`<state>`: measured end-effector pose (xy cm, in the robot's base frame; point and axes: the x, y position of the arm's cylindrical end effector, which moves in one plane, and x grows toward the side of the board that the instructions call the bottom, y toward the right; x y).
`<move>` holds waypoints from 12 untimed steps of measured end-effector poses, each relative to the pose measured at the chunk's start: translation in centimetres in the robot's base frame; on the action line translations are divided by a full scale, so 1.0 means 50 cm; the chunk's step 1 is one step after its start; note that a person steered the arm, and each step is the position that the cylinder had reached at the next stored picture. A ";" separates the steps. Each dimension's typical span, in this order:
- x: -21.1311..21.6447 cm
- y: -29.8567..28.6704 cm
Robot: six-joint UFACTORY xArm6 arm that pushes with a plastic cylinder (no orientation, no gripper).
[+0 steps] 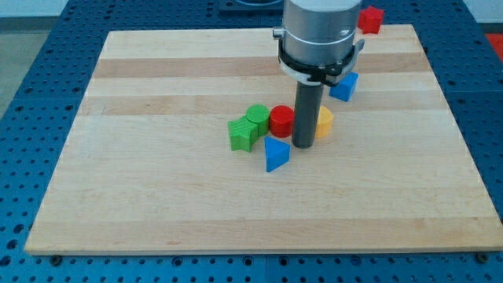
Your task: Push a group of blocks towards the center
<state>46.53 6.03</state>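
Note:
My tip [303, 145] rests on the wooden board [157, 204] near its middle. It stands just right of a red cylinder [280, 120] and in front of a yellow block [323, 122], which it partly hides. A green cylinder [256, 116] and a green star-shaped block [243, 134] sit to the left of the red cylinder, close together. A blue triangular block [275, 154] lies just below and left of the tip. Another blue block [344, 86] lies up and to the right, partly behind the arm. A red block [370, 20] sits at the board's top edge.
The arm's grey round body [318, 35] hangs over the top middle of the board and hides part of it. A blue perforated table [31, 94] surrounds the board on all sides.

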 end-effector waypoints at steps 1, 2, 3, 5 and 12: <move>0.000 0.004; 0.000 0.013; 0.001 0.055; -0.015 0.108; -0.152 0.145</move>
<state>38.91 13.26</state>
